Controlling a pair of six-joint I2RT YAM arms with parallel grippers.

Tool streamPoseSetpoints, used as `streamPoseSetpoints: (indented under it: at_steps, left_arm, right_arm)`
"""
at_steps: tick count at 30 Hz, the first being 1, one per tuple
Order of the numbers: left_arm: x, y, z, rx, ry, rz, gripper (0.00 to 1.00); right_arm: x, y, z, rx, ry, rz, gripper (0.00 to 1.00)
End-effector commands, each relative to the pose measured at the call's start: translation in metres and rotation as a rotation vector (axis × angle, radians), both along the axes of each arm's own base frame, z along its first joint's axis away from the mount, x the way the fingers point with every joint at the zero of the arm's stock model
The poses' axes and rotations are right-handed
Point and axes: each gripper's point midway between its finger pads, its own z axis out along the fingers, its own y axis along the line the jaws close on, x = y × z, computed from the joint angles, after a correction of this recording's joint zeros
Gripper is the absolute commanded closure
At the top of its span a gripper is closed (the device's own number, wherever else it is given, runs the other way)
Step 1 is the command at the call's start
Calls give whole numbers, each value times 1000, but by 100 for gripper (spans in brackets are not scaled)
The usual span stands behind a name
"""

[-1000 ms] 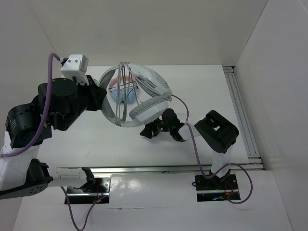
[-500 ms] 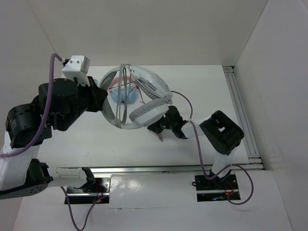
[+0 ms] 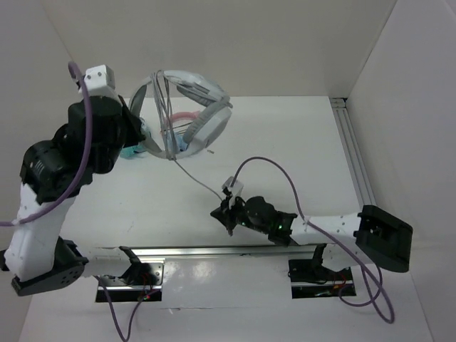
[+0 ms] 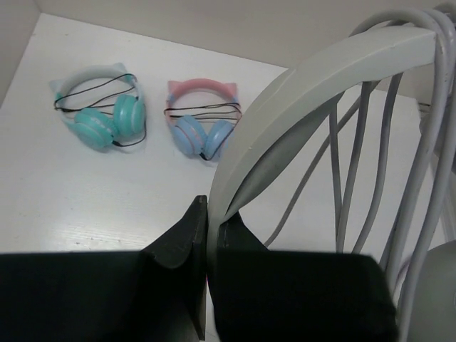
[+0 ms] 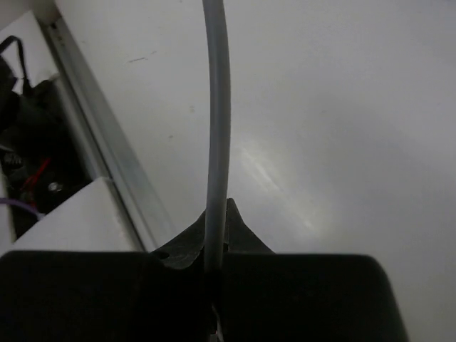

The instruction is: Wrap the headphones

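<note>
The left gripper (image 4: 211,224) is clamping the headband of large white-and-grey over-ear headphones (image 3: 189,107); the right gripper (image 3: 226,211) is pinching their thin grey cable (image 3: 199,179), running toward 11 o'clock.

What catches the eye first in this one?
The big white headphones hang in the air at back left, the left gripper shut on the headband. Their cable, several turns wound across the band, runs diagonally down to the right gripper, shut on it at front centre.
</note>
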Motion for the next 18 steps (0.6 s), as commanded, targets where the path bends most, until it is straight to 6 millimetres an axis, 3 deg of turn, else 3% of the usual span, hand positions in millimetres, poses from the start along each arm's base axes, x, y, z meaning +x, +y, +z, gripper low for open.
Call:
streamPoseSetpoints:
  at_steps: [1,3,4,5,6,7,8,10,11,13,14,16,17,18]
  left_arm:
    - [51,-10,19,-161,-47,85,100]
    - [73,-8,11,-176,-22,96,100]
    - [81,-6,8,-176,-16,109,100]
    - [94,-7,-7,-143,23,120,100]
    - [105,4,-10,-135,23,150,100]
    - [114,7,-21,-119,49,159,100]
    - [124,11,-41,-91,103,167,100]
    - [138,27,-56,-81,122,193,100]
    - [142,31,-82,-58,178,209,100]
    - [144,41,-101,-23,199,248,100]
    - [148,43,-131,-2,249,260,100]
    - [142,49,-146,7,272,262,100]
    - [136,51,-171,37,325,259,100]
    - [137,52,-176,42,313,253,100]
  right_arm:
    - [-24,-8,-4,-62,1,-138,100]
    - [-33,-4,11,-85,-42,-180,100]
    - [-56,4,16,-95,-59,-136,100]
    - [-56,2,24,-126,-88,-178,100]
    - [-65,3,32,-124,-100,-170,100]
    - [-84,7,43,-109,-111,-128,100]
    - [-87,5,53,-116,-132,-149,100]
    - [-100,6,65,-112,-153,-140,100]
    - [-115,9,81,-96,-172,-132,100]
    - [-130,14,93,-114,-209,-112,100]
    - [-144,17,107,-119,-250,-113,100]
    - [-153,18,120,-135,-298,-124,100]
    - [-158,17,119,-183,-336,-117,100]
    - [-157,20,134,-170,-341,-133,100]
